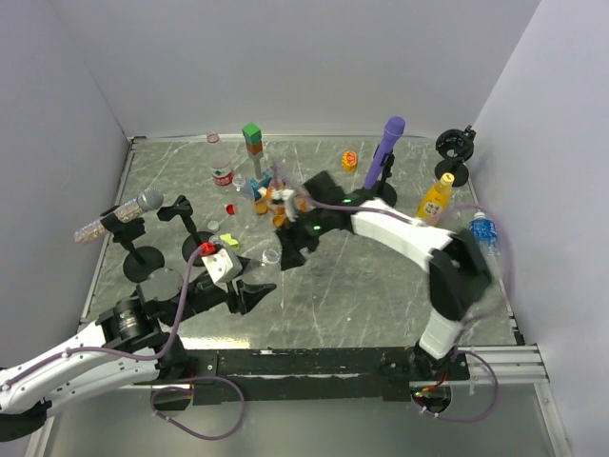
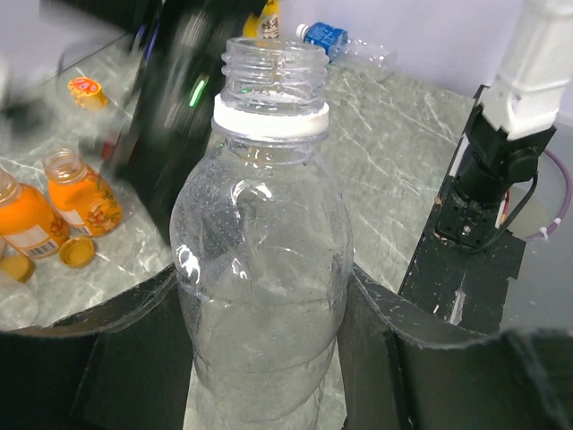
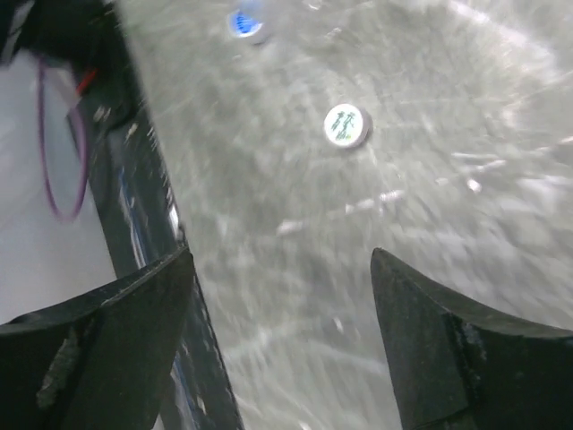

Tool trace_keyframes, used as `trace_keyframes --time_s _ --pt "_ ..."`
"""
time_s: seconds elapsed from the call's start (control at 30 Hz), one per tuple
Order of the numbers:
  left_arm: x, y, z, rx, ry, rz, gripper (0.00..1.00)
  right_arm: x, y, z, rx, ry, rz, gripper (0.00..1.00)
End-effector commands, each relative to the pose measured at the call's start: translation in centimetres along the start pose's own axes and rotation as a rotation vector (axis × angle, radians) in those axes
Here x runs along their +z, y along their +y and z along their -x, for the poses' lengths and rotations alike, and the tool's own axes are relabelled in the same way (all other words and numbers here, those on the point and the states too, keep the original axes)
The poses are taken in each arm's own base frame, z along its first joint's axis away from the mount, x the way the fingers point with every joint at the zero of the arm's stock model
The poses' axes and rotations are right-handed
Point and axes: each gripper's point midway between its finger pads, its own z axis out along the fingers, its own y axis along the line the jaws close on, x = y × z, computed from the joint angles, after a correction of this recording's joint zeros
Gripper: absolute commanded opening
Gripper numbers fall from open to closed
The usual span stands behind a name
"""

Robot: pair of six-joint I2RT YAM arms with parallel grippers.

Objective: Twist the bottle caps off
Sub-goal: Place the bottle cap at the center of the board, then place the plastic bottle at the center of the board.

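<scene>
White arms, purple cables, black jaws

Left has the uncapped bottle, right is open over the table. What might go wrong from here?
The left gripper grips the clear bottle low down; it may tilt or slip. The white cap lies loose near the open right gripper; a sweep could knock it away.

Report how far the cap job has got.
Done: the clear bottle has a bare neck, and a white cap lies loose on the table. In hand: the left gripper clamps that bottle; the right gripper is open, empty. Left: the yellow juice bottle looks capped.
</scene>
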Motion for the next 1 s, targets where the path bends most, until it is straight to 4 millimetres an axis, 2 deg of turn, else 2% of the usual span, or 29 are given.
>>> trace_keyframes --time_s 0.0,0.1,0.23,0.3,0.33,0.43,0.6,0.73,0.83,0.97 --pt "0.9 -0.6 1.7 -0.015 -0.097 -0.032 0.27 -7.7 3.9 -1.7 -0.331 -0.073 0.088 0.89" --pt "1.5 -0.9 1.5 -0.014 -0.113 -0.05 0.27 -11.4 6.2 -2.3 -0.524 -0.171 0.109 0.99" --pt "2.4 -1.3 1.4 -0.021 -0.142 -0.073 0.27 -16.8 13.6 -1.5 -0.706 -0.398 0.353 0.99" --pt "2.7 -1.6 1.3 -0.033 -0.153 -0.087 0.27 -18.4 16.3 -0.6 -0.776 -0.456 0.427 0.99" --pt "2.8 -1.7 1.3 -0.037 -0.157 -0.094 0.27 -18.5 16.7 0.2 -0.764 -0.461 0.434 0.99" --pt "2.9 -2.1 1.3 -0.055 -0.17 -0.112 0.27 -18.3 17.2 1.8 -0.717 -0.446 0.456 0.99" --pt "2.9 -2.4 1.3 -0.075 -0.178 -0.126 0.27 -16.7 16.5 4.2 -0.603 -0.399 0.455 0.99" --pt "3.1 -2.4 1.0 -0.085 -0.17 -0.124 0.27 -16.1 17.5 4.9 -0.604 -0.374 0.473 0.96" --pt "3.3 -2.1 0.9 -0.09 -0.166 -0.107 0.27 -15.9 17.7 5.2 -0.585 -0.369 0.472 0.91" --pt "3.6 -1.9 0.6 -0.089 -0.154 -0.098 0.27 -15.8 17.6 5.5 -0.574 -0.377 0.453 0.89"
